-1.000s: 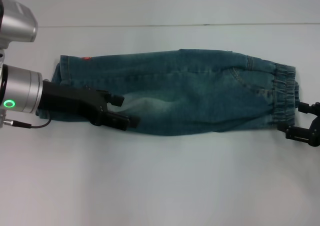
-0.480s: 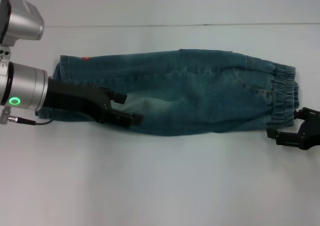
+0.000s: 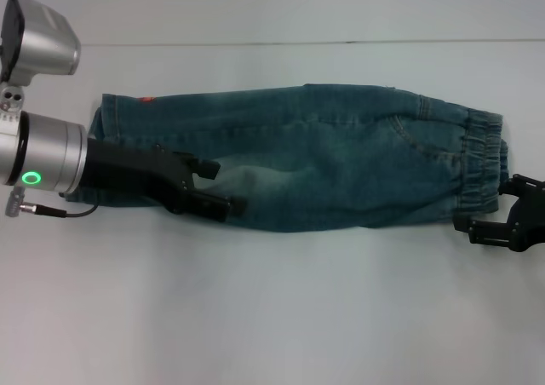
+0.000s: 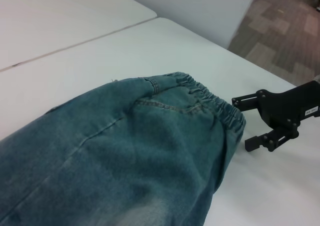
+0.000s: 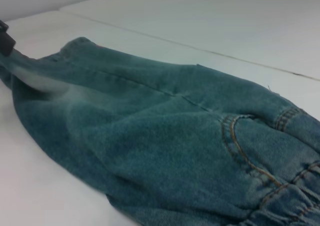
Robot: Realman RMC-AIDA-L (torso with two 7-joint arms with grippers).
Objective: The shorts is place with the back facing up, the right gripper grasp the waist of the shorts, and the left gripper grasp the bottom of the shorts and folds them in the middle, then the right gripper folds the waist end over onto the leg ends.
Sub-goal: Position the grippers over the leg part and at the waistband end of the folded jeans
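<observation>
While hovering with fingers spread and gripping nothing, the left hand (image 3: 220,187) is reaching a little farther over the lower fold of the shorts (image 3: 341,159) than half a second ago, its silver wrist nearer too. Sitting just off the waist of the shorts (image 3: 484,159) at the near corner, the right hand (image 3: 498,206), likewise released and empty, is edging slightly up and back. Lying folded lengthwise and unmoved on the white tabletop (image 3: 272,317), leg ends (image 3: 106,129) pointing left.
</observation>
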